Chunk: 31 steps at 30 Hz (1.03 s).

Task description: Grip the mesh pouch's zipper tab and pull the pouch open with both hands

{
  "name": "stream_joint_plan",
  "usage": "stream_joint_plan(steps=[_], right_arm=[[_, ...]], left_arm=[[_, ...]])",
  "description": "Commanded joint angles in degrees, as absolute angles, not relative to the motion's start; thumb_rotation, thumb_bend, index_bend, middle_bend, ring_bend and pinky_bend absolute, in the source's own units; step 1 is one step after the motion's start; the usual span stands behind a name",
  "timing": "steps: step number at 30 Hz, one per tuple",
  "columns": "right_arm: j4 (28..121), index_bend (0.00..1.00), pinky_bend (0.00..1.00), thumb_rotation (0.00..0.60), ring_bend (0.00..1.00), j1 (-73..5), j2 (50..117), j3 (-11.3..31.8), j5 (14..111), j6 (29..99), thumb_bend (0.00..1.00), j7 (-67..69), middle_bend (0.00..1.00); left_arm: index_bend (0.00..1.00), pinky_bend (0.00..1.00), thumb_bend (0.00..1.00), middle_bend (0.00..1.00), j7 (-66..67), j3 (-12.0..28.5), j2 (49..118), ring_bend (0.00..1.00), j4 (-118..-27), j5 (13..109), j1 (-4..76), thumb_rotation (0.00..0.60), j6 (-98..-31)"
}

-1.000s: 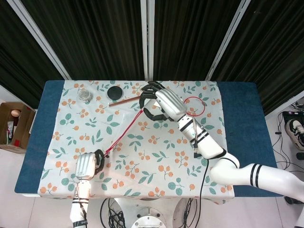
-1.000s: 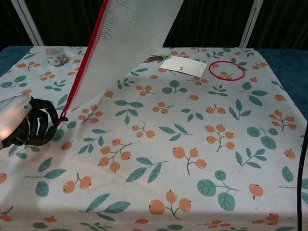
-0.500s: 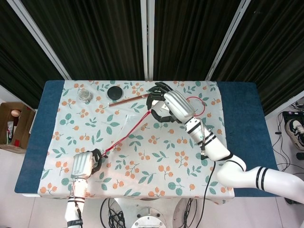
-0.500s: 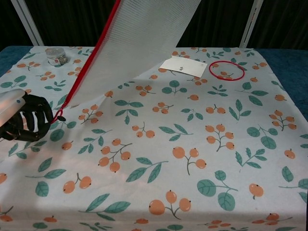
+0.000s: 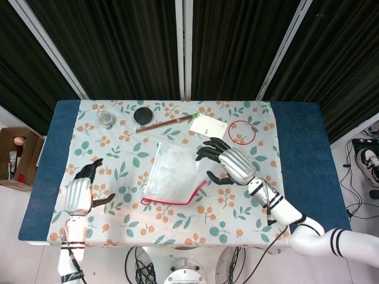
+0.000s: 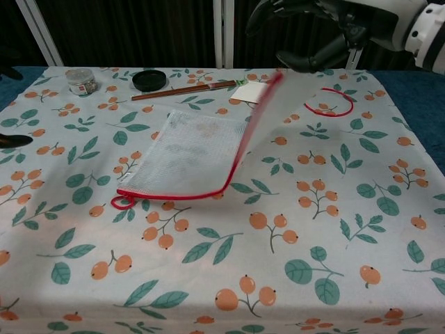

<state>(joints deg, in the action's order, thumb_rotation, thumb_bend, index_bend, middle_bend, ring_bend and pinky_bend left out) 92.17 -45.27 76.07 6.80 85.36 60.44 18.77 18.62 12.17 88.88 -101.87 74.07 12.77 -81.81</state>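
- The translucent white mesh pouch with a red zipper edge (image 5: 170,176) lies on the middle of the table, not held by either hand; its near red edge runs along the cloth and ends in a small red loop (image 6: 119,202) at the left corner; its right end (image 6: 261,111) is raised off the cloth and blurred.
- The right hand (image 5: 228,164) hovers just right of the pouch, fingers spread wide, holding nothing; the left hand (image 5: 80,190) is well apart near the left edge, fingers likewise spread and empty.
- Behind the pouch lie a white card (image 5: 208,125), a red ring (image 5: 241,132), a brown stick (image 6: 184,90), a black round lid (image 6: 149,79) and a small clear jar (image 6: 82,81).
- The table carries a white cloth printed with orange berries and green leaves (image 6: 292,229) over a blue cover (image 5: 299,148); black curtains (image 5: 118,47) hang behind; a cardboard box (image 5: 16,155) stands on the floor at the left.
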Motion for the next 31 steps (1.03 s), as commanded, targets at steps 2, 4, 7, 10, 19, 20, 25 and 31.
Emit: stream_joint_plan(steps=[2,4,7,10,19,20,25,31], right_arm=[[97.1,0.00,0.00,0.600,0.00,-44.5,68.4,2.3,81.1,51.1,0.07,11.8,0.00],[98.8,0.00,0.00,0.600,0.00,-44.7,66.0,1.2,78.4,47.5,0.00,10.1,0.00],[99.7,0.00,0.00,0.600,0.00,-43.5,64.3,0.6,76.4,46.9,0.00,10.2,0.00],[98.8,0.00,0.00,0.600,0.00,-39.9,64.4,1.4,76.3,52.5,0.00,12.4,0.00],[92.5,0.04,0.05,0.600,0.00,-28.0,64.3,0.4,79.0,70.4,0.18,8.7,0.12],[92.0,0.04,0.05,0.600,0.00,-26.7,64.4,0.2,79.3,72.2,0.18,8.6,0.12],[89.2,0.05,0.05,0.600,0.00,-20.0,65.4,-0.9,81.6,81.0,0.18,10.4,0.12],[86.9,0.05,0.04,0.600,0.00,-14.4,65.9,-2.2,83.4,86.0,0.18,13.3,0.12]], left_arm=[[0.13,0.25,0.02,0.20,17.3,13.3,87.7,0.17,-101.1,73.1,12.9,0.600,-81.9],[0.13,0.24,0.01,0.20,16.2,13.8,86.9,0.17,-100.3,72.3,13.0,0.600,-81.5],[0.13,0.24,0.00,0.20,15.3,14.6,85.6,0.17,-98.8,71.1,13.0,0.600,-81.5],[0.14,0.24,0.00,0.21,14.7,14.5,83.3,0.17,-96.5,71.2,12.8,0.600,-81.2],[0.23,0.22,0.00,0.22,7.4,8.6,74.0,0.17,-88.7,78.6,10.1,0.600,-80.8],[0.23,0.22,0.00,0.22,6.9,8.1,73.5,0.17,-88.6,78.9,9.6,0.600,-81.3],[0.23,0.21,0.00,0.22,8.0,5.4,70.7,0.17,-91.0,79.9,6.6,0.600,-83.8],[0.23,0.21,0.00,0.22,9.8,2.8,70.1,0.17,-94.4,81.8,2.8,0.600,-88.7]])
